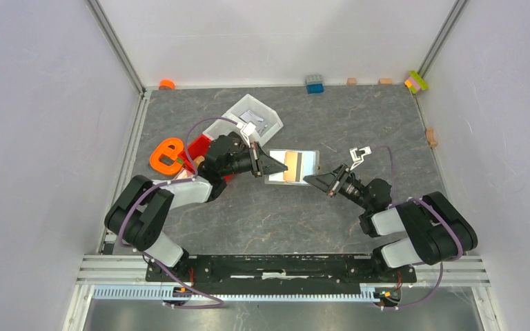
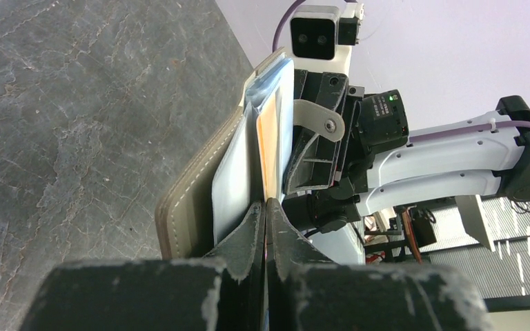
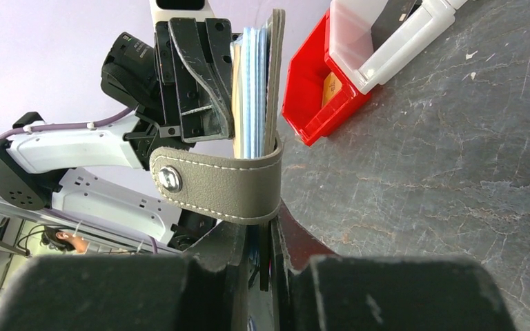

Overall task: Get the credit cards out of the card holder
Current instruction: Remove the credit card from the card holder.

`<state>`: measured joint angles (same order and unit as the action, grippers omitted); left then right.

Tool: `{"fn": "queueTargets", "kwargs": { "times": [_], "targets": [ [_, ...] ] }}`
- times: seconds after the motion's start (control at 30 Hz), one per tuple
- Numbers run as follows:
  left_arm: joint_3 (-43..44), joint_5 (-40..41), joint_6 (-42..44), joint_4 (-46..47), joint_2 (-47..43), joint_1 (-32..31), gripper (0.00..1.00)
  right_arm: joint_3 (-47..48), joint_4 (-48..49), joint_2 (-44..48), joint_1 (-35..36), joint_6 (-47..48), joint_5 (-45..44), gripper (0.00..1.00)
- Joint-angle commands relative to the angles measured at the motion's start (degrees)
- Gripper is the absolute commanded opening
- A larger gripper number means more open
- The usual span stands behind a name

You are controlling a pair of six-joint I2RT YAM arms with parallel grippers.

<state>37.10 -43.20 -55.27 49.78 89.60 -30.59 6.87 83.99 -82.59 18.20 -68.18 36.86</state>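
the card holder point(image 1: 293, 167) is held flat above the table point(image 1: 359, 124), between both tools. left tool point(image 2: 266, 205) is clamped tight on one edge; right tool point(image 3: 262, 221) is narrowed on the strap side. hold the left grip firm, pinch only the credit cards point(image 3: 252, 83), and pull straight.

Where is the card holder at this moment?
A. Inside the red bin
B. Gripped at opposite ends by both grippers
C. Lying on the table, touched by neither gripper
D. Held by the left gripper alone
B: the top view shows the card holder spanning the gap between the left gripper and the right gripper, and each wrist view shows that gripper pinched on one end of it.
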Motion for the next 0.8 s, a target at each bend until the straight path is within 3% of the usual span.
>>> {"fn": "queueTargets", "kwargs": {
  "times": [0.0, 0.37, 0.47, 0.53, 0.6, 0.77],
  "targets": [
    [-0.3, 2.1, 1.8, 2.3, -1.0, 1.4, 0.02, -1.0, 21.4, -0.6, -1.5, -0.7, -1.4, 0.03],
    [-0.5, 2.3, 1.8, 2.0, -1.2, 1.8, 0.02, -1.1, 21.5, -0.6, -1.6, -0.8, -1.4, 0.04],
    [0.2, 1.2, 1.8, 2.3, -0.9, 1.1, 0.02, -0.6, 21.7, -0.7, -1.6, -0.5, -0.6, 0.28],
    [1.2, 0.6, 2.4, 1.6, -0.5, 0.2, 0.02, -0.5, 22.2, -0.5, -1.5, -0.5, -0.4, 0.38],
    [2.1, 0.7, 4.1, -0.6, -0.3, -0.9, 0.02, -0.5, 21.6, 0.0, -1.4, 0.2, -0.3, 0.44],
    [2.9, 0.0, 4.3, -1.2, 0.2, -1.4, 0.02, 0.3, 15.7, 2.1, -0.4, 3.9, -0.3, 0.46]
  ]
}}
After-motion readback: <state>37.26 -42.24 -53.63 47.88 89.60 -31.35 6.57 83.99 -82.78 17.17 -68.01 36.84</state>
